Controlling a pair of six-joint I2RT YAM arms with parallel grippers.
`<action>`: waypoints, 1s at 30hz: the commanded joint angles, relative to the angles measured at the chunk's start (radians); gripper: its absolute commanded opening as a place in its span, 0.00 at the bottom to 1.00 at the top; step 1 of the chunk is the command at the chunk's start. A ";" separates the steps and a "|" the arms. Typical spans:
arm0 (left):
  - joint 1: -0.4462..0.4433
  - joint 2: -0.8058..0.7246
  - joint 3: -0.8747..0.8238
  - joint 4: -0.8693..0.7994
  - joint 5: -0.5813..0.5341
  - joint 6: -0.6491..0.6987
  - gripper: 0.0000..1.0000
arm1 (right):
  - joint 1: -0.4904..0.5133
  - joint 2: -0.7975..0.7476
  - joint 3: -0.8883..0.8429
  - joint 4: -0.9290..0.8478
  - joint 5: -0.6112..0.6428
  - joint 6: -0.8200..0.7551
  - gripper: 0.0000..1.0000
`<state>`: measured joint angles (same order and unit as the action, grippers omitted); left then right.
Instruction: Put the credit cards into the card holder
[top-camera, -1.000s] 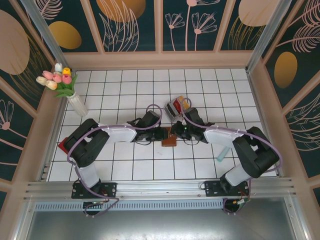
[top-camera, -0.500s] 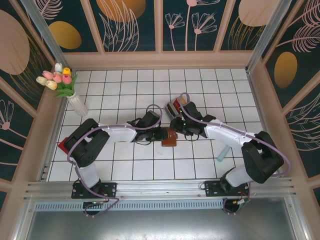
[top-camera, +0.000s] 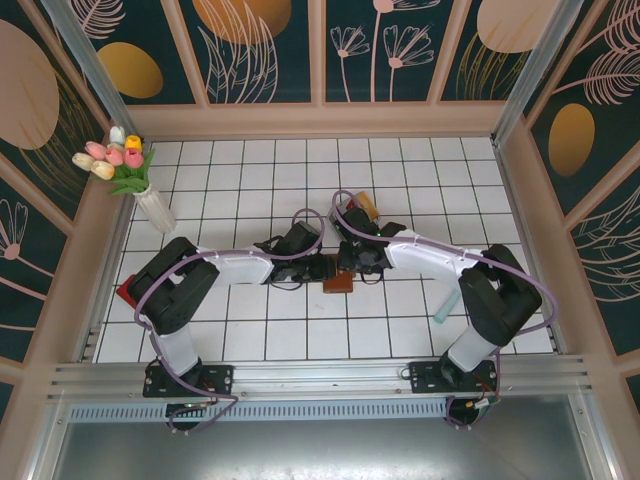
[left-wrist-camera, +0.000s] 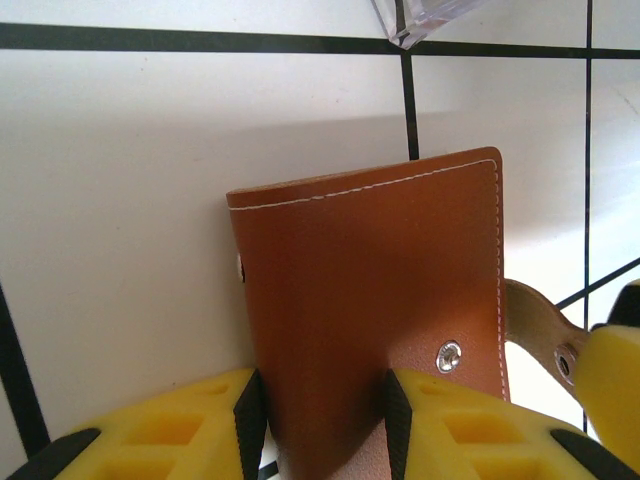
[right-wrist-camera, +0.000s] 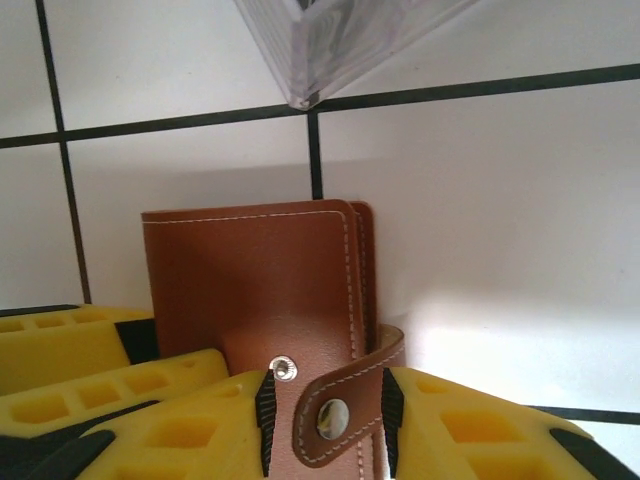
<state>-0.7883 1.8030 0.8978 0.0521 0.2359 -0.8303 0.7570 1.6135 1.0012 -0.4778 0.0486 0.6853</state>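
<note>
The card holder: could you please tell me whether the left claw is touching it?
Touching. The left wrist view shows the card holder between the left claw's black pads, both flush against its leather edges.

Smooth, stitched leather card holder (left-wrist-camera: 370, 290)

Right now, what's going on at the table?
Both arms are on the card holder, which is folded shut over the white tiled table. The left arm's jaws are part open around one edge of it. The right arm's jaws are closing around its snap strap, which is unfastened. A corner of the clear tray sits just beyond.
</note>
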 joint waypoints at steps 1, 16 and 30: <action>-0.015 0.033 -0.009 -0.020 0.006 0.014 0.39 | 0.007 0.009 0.028 -0.044 0.038 -0.018 0.34; -0.015 0.031 -0.007 -0.023 0.005 0.013 0.39 | 0.019 0.030 0.036 -0.048 0.043 -0.022 0.15; -0.015 0.025 -0.011 -0.020 0.005 0.011 0.39 | 0.014 -0.039 -0.009 0.057 -0.029 -0.007 0.00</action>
<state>-0.7883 1.8030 0.8978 0.0521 0.2356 -0.8303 0.7738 1.6234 1.0111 -0.4774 0.0654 0.6678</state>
